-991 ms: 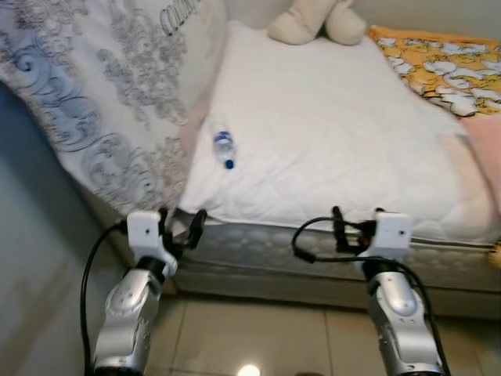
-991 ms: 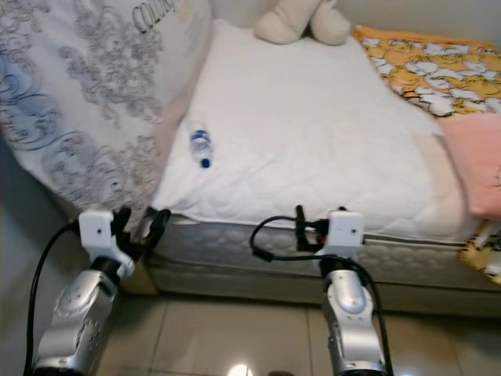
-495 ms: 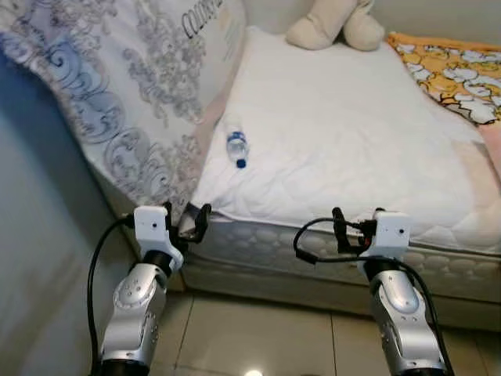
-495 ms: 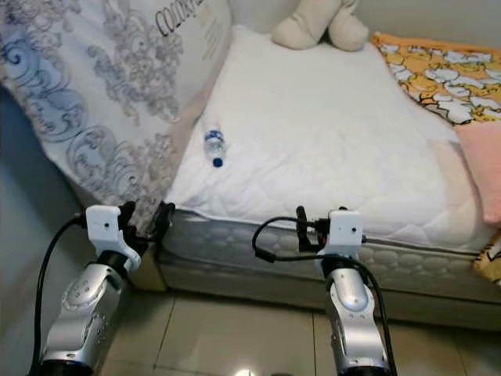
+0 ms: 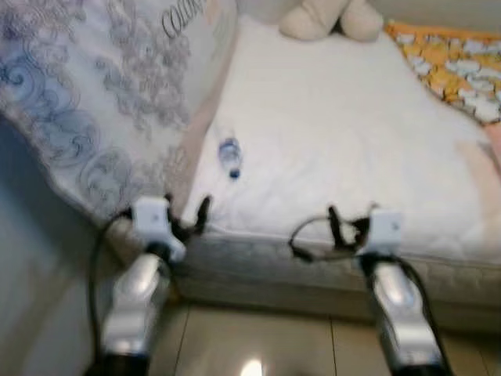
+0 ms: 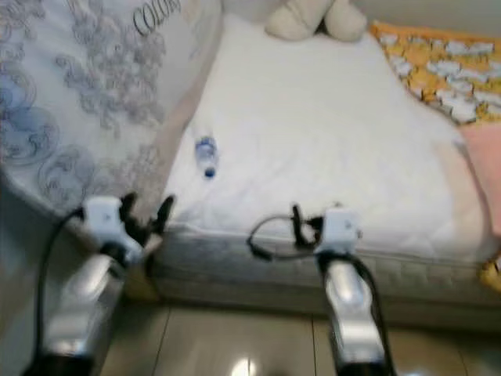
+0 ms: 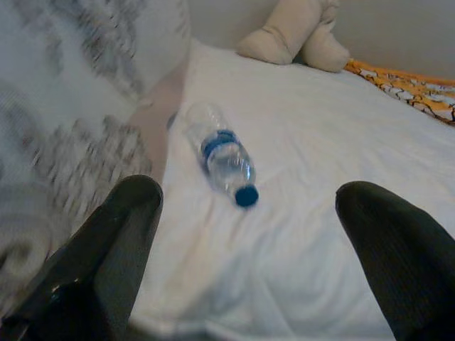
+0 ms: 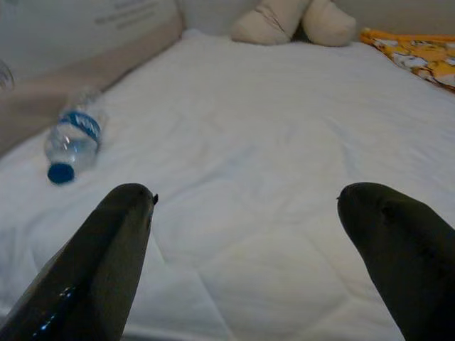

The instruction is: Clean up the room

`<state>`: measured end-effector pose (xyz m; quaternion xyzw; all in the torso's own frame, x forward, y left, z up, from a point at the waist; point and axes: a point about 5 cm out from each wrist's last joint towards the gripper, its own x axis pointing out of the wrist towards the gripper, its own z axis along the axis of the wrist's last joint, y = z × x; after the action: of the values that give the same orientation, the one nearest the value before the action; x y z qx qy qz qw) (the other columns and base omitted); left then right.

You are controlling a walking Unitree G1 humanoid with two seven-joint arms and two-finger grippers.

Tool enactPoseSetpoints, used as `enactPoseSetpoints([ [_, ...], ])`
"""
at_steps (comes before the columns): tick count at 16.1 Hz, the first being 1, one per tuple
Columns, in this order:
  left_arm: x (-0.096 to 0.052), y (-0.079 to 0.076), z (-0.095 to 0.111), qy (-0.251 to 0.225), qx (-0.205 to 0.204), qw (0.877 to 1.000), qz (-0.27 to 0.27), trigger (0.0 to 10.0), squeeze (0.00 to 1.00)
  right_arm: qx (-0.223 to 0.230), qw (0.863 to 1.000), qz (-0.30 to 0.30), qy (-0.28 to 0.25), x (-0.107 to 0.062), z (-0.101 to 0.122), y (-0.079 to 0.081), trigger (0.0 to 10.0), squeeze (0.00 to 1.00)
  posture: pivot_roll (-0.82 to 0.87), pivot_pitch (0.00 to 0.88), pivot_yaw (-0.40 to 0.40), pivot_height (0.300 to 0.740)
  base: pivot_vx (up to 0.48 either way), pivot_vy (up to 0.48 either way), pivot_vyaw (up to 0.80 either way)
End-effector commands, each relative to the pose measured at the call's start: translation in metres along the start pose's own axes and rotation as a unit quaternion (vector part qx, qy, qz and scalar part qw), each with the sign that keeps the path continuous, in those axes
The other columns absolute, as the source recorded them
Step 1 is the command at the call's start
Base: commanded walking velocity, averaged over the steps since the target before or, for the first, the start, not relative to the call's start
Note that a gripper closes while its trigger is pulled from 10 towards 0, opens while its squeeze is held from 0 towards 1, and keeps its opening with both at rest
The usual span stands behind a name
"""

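A small clear water bottle (image 5: 228,157) with a blue label and blue cap lies on its side on the white mattress (image 5: 337,133), close to the patterned duvet. Both arms are held up in front of the bed's near edge. My left gripper (image 5: 186,222) is open and empty, short of the mattress corner; in the left wrist view the bottle (image 7: 222,158) lies ahead between the fingers (image 7: 106,249). My right gripper (image 5: 348,227) is open and empty at the middle of the near edge, with the bottle (image 8: 71,142) off to one side.
A bulky grey-patterned duvet (image 5: 102,94) is heaped on the bed's left side. A beige plush toy (image 5: 321,19) sits at the far end, an orange printed blanket (image 5: 454,63) at the far right, a pink pillow (image 6: 481,164) at the right edge. Tiled floor (image 5: 250,345) lies below.
The head views have shifted and blurred, so the camera is moving. The bottle lies in the same place on the mattress, and both grippers stay open.
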<state>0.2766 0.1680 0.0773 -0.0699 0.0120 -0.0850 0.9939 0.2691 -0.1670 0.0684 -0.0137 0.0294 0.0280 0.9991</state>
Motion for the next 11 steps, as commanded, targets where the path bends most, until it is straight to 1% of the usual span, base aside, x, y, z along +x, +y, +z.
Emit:
enactPoseSetpoints([
  [1, 0.003, -0.009, 0.002, -0.005, -0.003, 1.0, -0.018, 10.0, 0.0, -0.004, 1.0, -0.01, 0.006, -0.002, -0.003, -0.007, 10.0, 0.0, -0.09, 0.0, 0.006, 0.74, 0.454, 0.0, 0.0],
  [7, 0.007, -0.01, 0.004, -0.007, 0.001, 1.0, -0.029, 10.0, 0.0, 0.0, 1.0, -0.01, 0.007, -0.001, -0.005, -0.004, 10.0, 0.0, -0.09, 0.0, 0.014, 0.74, 0.453, 0.0, 0.0],
  [8, 0.009, -0.013, 0.005, -0.005, 0.004, 0.999, -0.038, 10.0, 0.0, -0.001, 1.0, -0.01, 0.007, -0.001, -0.005, -0.004, 10.0, 0.0, -0.09, 0.0, 0.018, 0.74, 0.454, 0.0, 0.0],
  [9, 0.01, -0.018, 0.004, -0.001, 0.016, 0.999, -0.052, 10.0, 0.0, -0.001, 1.0, -0.01, 0.007, -0.001, -0.005, -0.003, 10.0, 0.0, -0.09, 0.0, 0.02, 0.74, 0.45, 0.0, 0.0],
  [10, 0.012, -0.022, 0.002, 0.004, 0.038, 0.998, -0.054, 10.0, 0.0, -0.005, 1.0, -0.009, 0.011, -0.002, -0.006, -0.003, 10.0, 0.0, -0.1, 0.0, 0.021, 0.74, 0.0, 0.0, 0.0],
  [11, 0.012, -0.022, 0.002, 0.005, 0.042, 0.998, -0.055, 10.0, 0.0, -0.007, 1.0, -0.009, 0.014, -0.002, -0.007, -0.003, 10.0, 0.0, -0.1, 0.0, 0.021, 0.74, 0.0, 0.0, 0.0],
])
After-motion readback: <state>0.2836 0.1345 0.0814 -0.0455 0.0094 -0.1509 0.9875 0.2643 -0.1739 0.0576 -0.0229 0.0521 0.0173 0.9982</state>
